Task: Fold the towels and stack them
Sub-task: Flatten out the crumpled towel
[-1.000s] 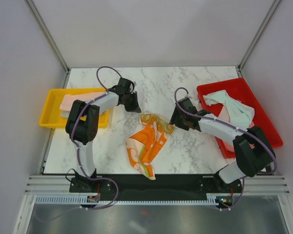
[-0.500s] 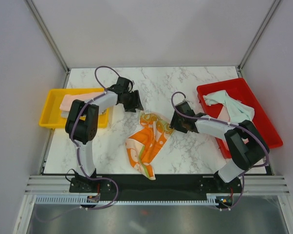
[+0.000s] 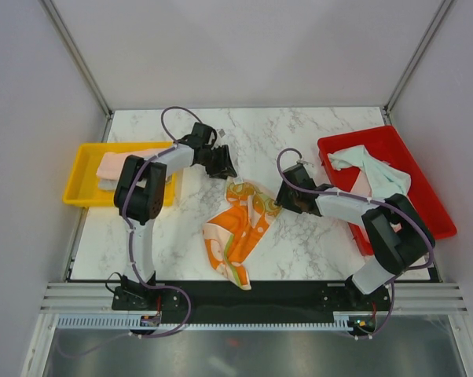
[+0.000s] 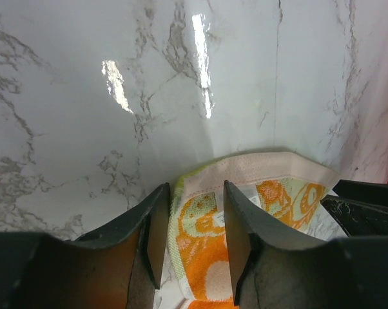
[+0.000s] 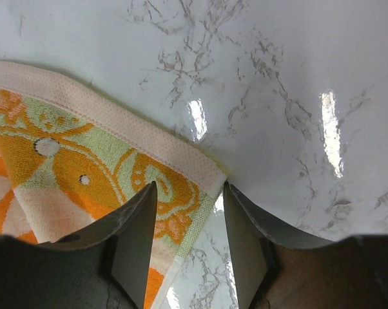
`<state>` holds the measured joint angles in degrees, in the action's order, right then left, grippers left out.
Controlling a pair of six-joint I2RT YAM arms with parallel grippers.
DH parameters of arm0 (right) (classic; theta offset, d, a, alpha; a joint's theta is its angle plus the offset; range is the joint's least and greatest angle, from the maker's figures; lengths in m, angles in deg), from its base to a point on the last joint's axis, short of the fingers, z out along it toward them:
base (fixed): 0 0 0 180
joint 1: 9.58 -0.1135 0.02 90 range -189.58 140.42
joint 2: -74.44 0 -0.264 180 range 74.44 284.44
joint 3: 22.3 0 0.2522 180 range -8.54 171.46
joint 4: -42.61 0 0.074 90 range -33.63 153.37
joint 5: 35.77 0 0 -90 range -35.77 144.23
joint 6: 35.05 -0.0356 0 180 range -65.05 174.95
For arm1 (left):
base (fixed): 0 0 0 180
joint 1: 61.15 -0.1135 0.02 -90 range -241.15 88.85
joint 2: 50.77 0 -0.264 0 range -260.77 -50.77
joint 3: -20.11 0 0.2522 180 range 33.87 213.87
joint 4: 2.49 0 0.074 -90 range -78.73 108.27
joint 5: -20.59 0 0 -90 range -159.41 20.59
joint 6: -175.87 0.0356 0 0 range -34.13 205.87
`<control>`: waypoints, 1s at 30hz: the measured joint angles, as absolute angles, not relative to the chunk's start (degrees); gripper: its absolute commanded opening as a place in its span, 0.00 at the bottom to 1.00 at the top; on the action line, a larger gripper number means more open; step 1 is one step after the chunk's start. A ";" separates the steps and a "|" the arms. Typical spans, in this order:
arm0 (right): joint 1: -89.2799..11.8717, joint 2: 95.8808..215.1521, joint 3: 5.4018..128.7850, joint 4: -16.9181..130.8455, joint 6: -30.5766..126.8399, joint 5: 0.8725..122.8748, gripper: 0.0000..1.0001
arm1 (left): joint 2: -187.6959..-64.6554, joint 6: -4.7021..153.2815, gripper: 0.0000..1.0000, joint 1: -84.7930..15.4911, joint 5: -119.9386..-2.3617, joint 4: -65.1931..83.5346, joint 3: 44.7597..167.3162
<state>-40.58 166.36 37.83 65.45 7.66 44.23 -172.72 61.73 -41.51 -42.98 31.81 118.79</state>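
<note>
My left gripper [image 4: 193, 198] and right gripper [image 5: 188, 192] both stand spread, each poised over a far corner of the orange towel [image 3: 238, 229], which lies crumpled mid-worktop [image 3: 323, 141].

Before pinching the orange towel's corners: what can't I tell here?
Top view: whether left end effector or right end effector touches the orange printed cloth towel; wrists cover fingertips.
Wrist views: towel's remainder, cut off by fingers and frame edge.
Top view: number of heaped towels in red plastic tray.

A robotics lab cell: white panel walls [image 3: 244, 47], aluminium frame [image 3: 73, 53], marble-look table [image 3: 315, 129].
</note>
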 measured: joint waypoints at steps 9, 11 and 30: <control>-40.58 167.21 36.85 61.52 7.37 43.45 0.29 | -173.16 62.95 0.03 -40.81 -42.21 32.03 118.79; -40.58 168.23 37.17 60.60 7.37 42.90 0.12 | -173.16 63.17 0.02 -40.77 -42.21 32.09 118.79; -40.58 145.55 38.16 68.36 18.00 42.13 0.00 | -154.97 64.15 0.02 -40.77 -42.54 38.39 114.07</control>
